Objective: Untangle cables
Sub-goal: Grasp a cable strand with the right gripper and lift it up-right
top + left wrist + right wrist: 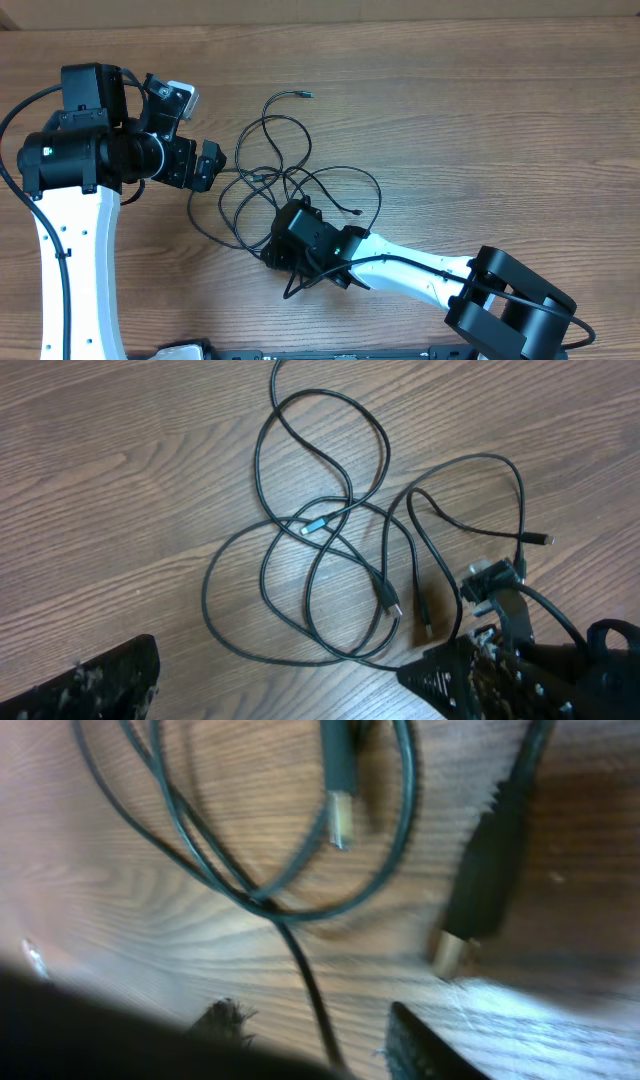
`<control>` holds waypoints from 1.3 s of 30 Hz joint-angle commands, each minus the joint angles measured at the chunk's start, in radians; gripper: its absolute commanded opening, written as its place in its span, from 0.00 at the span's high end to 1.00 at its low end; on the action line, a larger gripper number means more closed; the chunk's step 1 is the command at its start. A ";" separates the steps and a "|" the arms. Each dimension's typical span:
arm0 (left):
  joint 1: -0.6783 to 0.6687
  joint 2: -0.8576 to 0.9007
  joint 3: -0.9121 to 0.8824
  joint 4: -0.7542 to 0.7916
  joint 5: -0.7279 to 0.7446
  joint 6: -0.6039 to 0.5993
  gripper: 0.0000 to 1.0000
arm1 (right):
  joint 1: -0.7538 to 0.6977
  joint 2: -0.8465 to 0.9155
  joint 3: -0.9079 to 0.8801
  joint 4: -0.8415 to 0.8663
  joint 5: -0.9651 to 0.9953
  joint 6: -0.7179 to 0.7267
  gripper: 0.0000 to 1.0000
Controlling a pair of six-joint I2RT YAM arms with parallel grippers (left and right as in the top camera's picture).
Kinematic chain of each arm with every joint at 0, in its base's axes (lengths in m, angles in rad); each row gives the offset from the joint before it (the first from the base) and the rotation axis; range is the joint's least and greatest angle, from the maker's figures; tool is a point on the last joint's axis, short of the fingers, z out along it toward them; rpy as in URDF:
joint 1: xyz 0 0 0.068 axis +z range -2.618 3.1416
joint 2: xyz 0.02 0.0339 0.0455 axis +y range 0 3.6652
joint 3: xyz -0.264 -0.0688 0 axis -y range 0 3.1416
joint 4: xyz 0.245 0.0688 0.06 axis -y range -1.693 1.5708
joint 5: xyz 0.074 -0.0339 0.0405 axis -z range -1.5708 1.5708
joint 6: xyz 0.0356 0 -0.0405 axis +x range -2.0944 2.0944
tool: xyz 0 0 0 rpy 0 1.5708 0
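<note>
On a wood-grain table [500,100], the left gripper [275,660] sits at the left edge of the tangle, jaws spread wide and holding nothing. Thin black cables [300,160] lie in overlapping loops at mid-table between the two arms, small plug tips showing. At the tangle's lower right, the right gripper [315,1025] hangs low over the strands, one running between its fingers; whether the jaws grip it cannot be told.
</note>
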 commanded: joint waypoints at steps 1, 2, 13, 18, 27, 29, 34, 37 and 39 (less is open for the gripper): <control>0.005 -0.001 0.008 -0.003 0.022 0.012 0.00 | 0.006 0.001 -0.006 0.026 0.045 0.004 0.60; 0.005 -0.001 0.008 -0.003 0.022 0.012 0.00 | 0.006 0.001 -0.006 0.030 0.065 0.003 0.60; 0.005 -0.001 0.008 -0.003 0.022 0.012 0.01 | 0.017 0.002 -0.006 0.030 0.144 0.003 0.65; 0.005 -0.001 0.008 -0.003 0.022 0.012 0.00 | 0.049 0.002 -0.006 0.038 0.186 0.003 0.78; 0.005 -0.001 0.008 -0.003 0.022 0.012 0.00 | 0.053 0.001 -0.006 0.025 0.175 -0.003 0.96; 0.005 -0.001 0.008 -0.003 0.022 0.012 0.01 | 0.047 0.000 -0.005 0.028 0.148 -0.029 0.96; 0.005 -0.001 0.008 -0.003 0.021 0.012 0.01 | 0.007 -0.031 0.009 0.010 0.050 -0.115 0.96; 0.005 -0.001 0.008 -0.003 0.022 0.012 0.00 | -0.030 -0.074 0.029 -0.083 0.046 -0.138 0.96; 0.005 -0.001 0.008 -0.003 0.022 0.012 0.00 | -0.065 -0.110 0.050 -0.159 0.030 -0.168 0.96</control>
